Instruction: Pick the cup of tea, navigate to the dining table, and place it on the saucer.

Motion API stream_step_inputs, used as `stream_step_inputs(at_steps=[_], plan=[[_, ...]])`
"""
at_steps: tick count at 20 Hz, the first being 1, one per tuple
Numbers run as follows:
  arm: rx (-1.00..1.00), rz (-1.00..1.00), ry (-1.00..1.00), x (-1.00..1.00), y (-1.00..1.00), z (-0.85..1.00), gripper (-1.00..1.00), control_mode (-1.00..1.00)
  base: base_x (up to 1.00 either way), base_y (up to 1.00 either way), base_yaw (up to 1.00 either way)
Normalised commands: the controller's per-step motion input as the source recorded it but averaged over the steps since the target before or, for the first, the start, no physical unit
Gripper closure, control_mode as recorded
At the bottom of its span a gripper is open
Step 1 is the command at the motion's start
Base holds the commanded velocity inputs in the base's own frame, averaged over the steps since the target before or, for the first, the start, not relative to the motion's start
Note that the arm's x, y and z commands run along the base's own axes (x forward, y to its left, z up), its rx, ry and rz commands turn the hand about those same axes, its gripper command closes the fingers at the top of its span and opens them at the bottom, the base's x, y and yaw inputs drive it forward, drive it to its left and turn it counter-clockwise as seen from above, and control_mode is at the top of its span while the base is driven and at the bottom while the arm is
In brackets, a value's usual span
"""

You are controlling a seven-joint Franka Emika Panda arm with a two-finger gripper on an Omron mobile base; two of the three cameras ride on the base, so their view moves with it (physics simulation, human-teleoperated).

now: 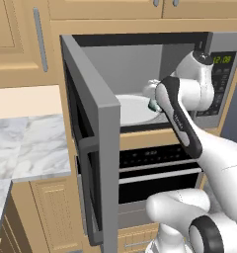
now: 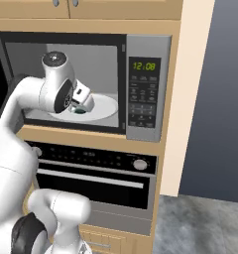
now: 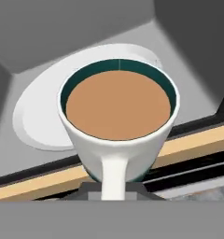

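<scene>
The cup of tea [image 3: 118, 116] sits close up in the hand view: whitish, teal inside its rim, full of brown liquid, its handle [image 3: 113, 179] turned toward the camera. It hangs over the front part of the microwave's white turntable plate [image 3: 37, 116]. My gripper [image 2: 81, 105] reaches into the microwave cavity and is shut on the cup; its fingertips are hidden behind the cup. A teal sliver of the cup [image 1: 152, 104] peeks out beside the forearm in the left base view. The dining table and the saucer are out of view.
The microwave door [image 1: 93, 143] stands open, swung out to the left. The control panel [image 2: 145, 87] is right of the cavity. A black oven [image 2: 96, 178] sits below. A marble worktop [image 1: 26, 146] lies to the left, with wooden cabinets above.
</scene>
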Motion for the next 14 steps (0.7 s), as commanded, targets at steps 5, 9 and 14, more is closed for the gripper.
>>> stream_step_inputs(at_steps=[5,9,14], plan=[[-0.09,0.35,0.08,-1.0,0.04,0.02,1.0,-1.0,0.0,0.0,0.0],[-0.11,0.36,0.01,-0.99,0.0,0.0,1.0,-1.0,0.0,0.0,0.0],[-0.07,0.25,-0.01,-0.57,0.0,0.0,1.0,-1.0,0.0,0.0,0.0]])
